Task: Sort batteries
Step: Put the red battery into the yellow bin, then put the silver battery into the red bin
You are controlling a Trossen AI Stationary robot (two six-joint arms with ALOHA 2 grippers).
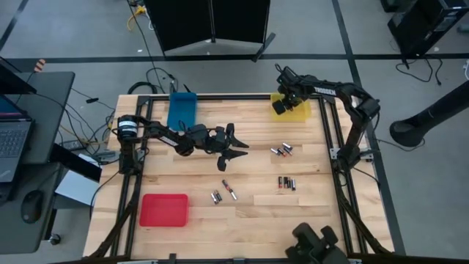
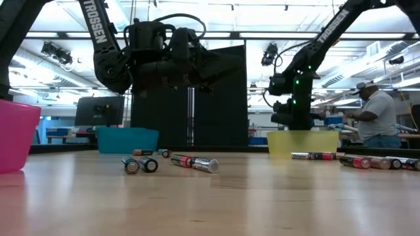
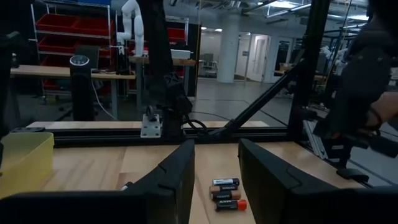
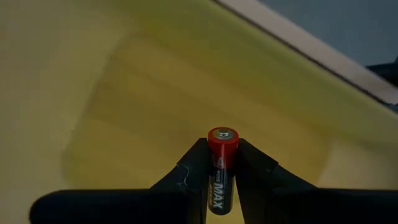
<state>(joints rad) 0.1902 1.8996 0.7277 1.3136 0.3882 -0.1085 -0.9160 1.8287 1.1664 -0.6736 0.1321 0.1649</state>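
Over the yellow tray (image 1: 290,108) at the desk's far right, the right gripper (image 4: 221,163) pinches a red-capped battery (image 4: 222,151) mid-barrel, likely light, stiff and slick. The left gripper (image 1: 236,148) hangs spread above loose batteries (image 1: 224,190).

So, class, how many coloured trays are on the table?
3: blue tray at the far edge, left of centre; yellow tray far right; red tray near left.

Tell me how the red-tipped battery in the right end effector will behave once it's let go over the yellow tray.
The battery is a smooth, rigid cylinder, so it will probably roll after landing. The yellow tray has raised walls that should stop it. The right end effector pinches only its sides, so it may slip out endwise.
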